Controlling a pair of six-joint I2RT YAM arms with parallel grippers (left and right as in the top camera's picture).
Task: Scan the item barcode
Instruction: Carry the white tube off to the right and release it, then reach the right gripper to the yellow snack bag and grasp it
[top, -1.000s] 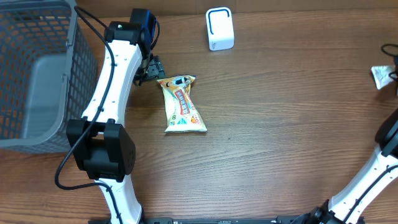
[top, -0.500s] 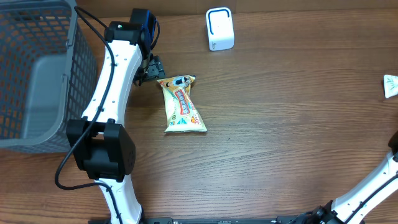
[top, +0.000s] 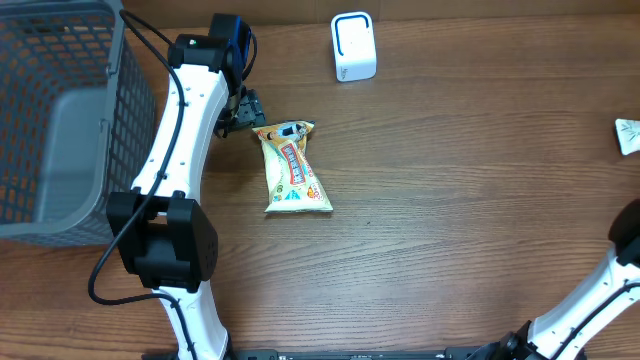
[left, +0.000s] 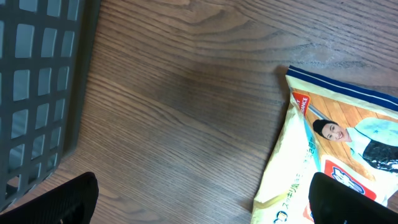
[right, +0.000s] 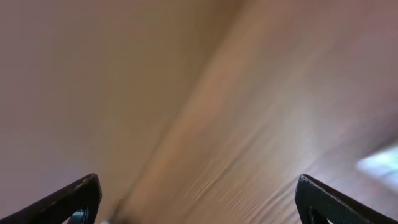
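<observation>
A yellow snack packet (top: 291, 166) lies flat on the wooden table, left of centre. My left gripper (top: 249, 110) hovers at the packet's top left corner. In the left wrist view the left gripper (left: 205, 208) is open, with one of its fingers (left: 351, 202) over the packet (left: 339, 149) and the other over bare wood. A small white packet (top: 628, 135) lies at the table's right edge. The right wrist view is blurred, but the right gripper (right: 199, 205) is open with only wood between its fingers. A white box-shaped device (top: 353, 46) with a blue-rimmed face stands at the back.
A grey mesh basket (top: 60, 120) takes up the far left, and its wall (left: 37, 93) shows close beside my left gripper. A section of the right arm (top: 626, 228) enters at the lower right edge.
My right gripper opened and let go of the small white packet, which now lies at the right edge. The right arm pulled back toward the lower right. The left arm has not moved.
</observation>
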